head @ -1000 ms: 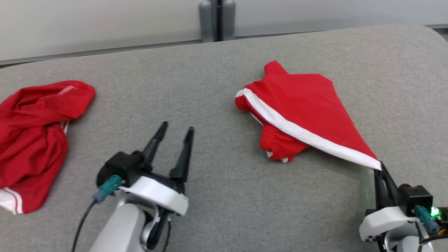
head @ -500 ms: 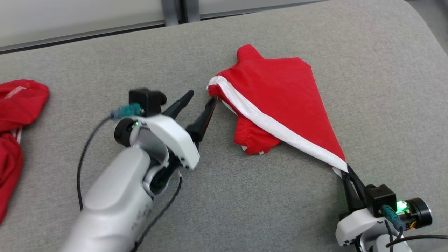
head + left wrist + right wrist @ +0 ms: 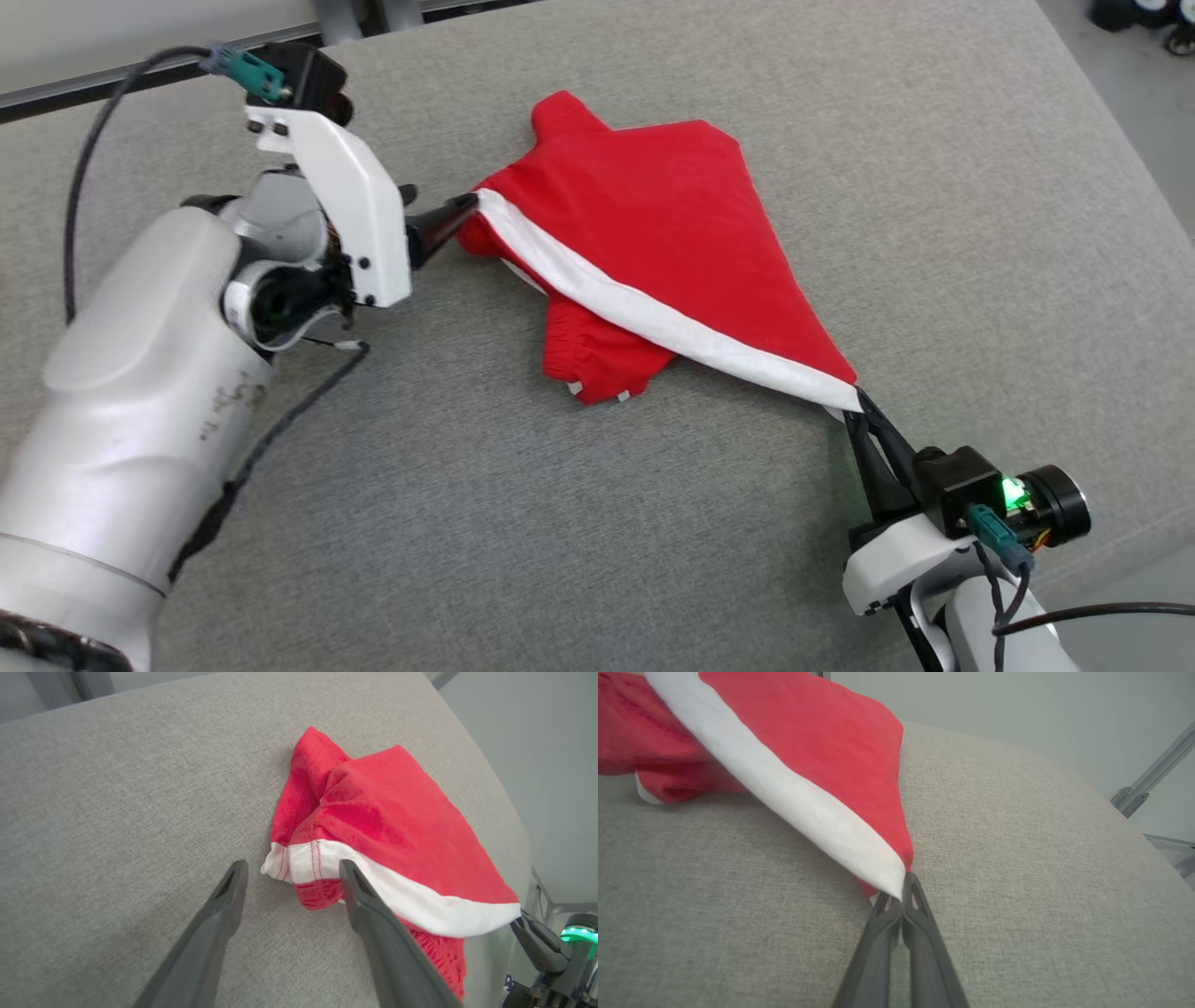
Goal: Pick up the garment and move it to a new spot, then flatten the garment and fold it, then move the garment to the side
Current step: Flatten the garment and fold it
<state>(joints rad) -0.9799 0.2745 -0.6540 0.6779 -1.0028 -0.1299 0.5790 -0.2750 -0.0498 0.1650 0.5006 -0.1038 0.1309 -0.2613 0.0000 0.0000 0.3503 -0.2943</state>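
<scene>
**While bunched on the grey desk (image 3: 607, 523), red garment (image 3: 672, 205) has 1 taut edge**

Where its white band (image 3: 644, 313) runs taut mid-desk, the left tool (image 3: 293, 864) holds its 2 fingers (image 3: 373, 914) wide at 1 end, and the right tool (image 3: 866, 411) is clamped tight on the other corner.

Red garment (image 3: 672, 224) with a white band lies on grey table top.

Splayed left pincer (image 3: 289, 870) at garment (image 3: 387, 821)
</scene>
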